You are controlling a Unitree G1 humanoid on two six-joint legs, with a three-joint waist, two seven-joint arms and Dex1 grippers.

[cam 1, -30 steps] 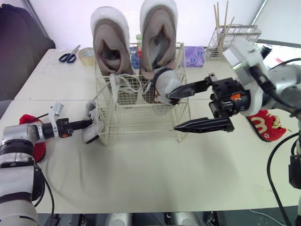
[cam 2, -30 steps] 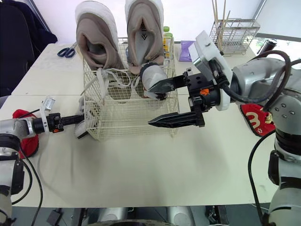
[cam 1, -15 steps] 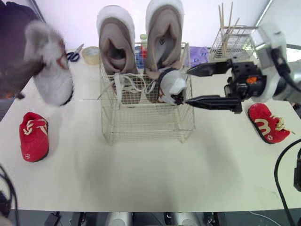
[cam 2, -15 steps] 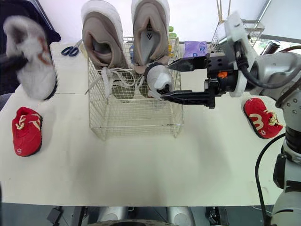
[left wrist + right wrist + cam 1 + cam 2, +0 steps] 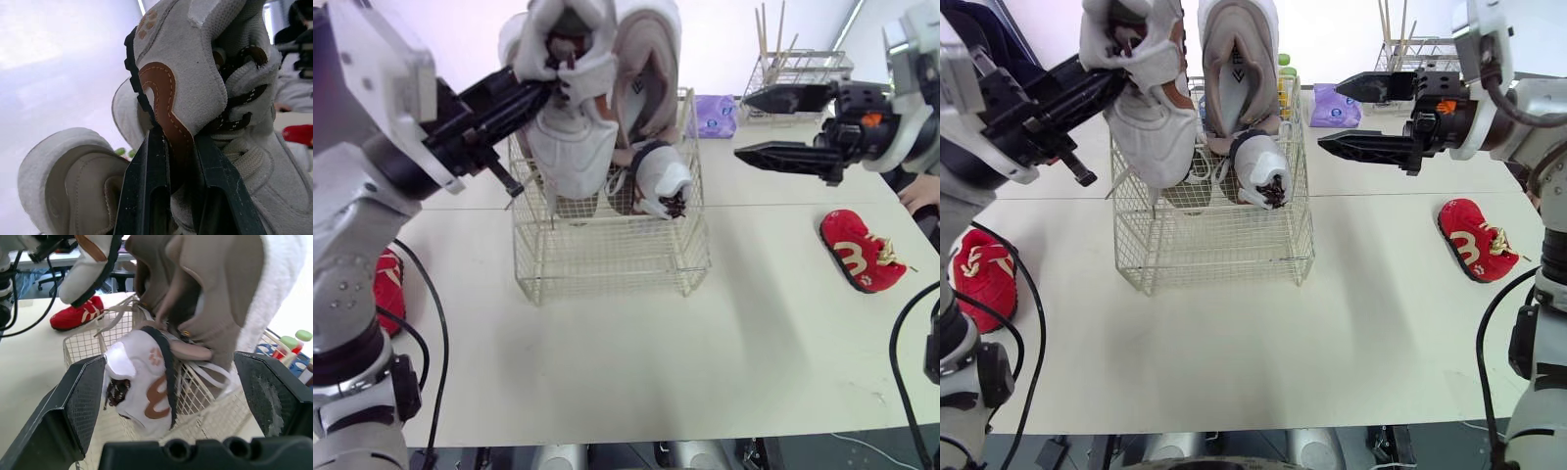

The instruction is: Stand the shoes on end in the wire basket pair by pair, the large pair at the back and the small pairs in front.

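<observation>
A wire basket [image 5: 607, 259] stands mid-table. The large beige pair stands on end at its back, the right shoe [image 5: 646, 69] in plain sight and the left one mostly hidden. One small white shoe [image 5: 661, 181] with brown trim stands in the front right. My left gripper [image 5: 543, 83] is shut on the side of the matching small white shoe [image 5: 573, 127] and holds it above the basket's left side, toe down. My right gripper [image 5: 741, 125] hangs open to the right of the basket, with nothing between its fingers. In the left wrist view, both fingers [image 5: 151, 191] pinch the shoe's brown side trim [image 5: 166, 107].
One red shoe [image 5: 860, 250] lies on the table at the right. Another red shoe [image 5: 979, 274] lies at the left, partly behind my left arm. Behind the basket are a purple pack [image 5: 715, 113], bottles [image 5: 1285, 83] and a wire rack with sticks [image 5: 798, 73]. A person's hand [image 5: 922, 191] shows at the right edge.
My left gripper has swung the small white shoe from the far left to above the basket. My right gripper has drawn back to the right, away from the shoe in the basket.
</observation>
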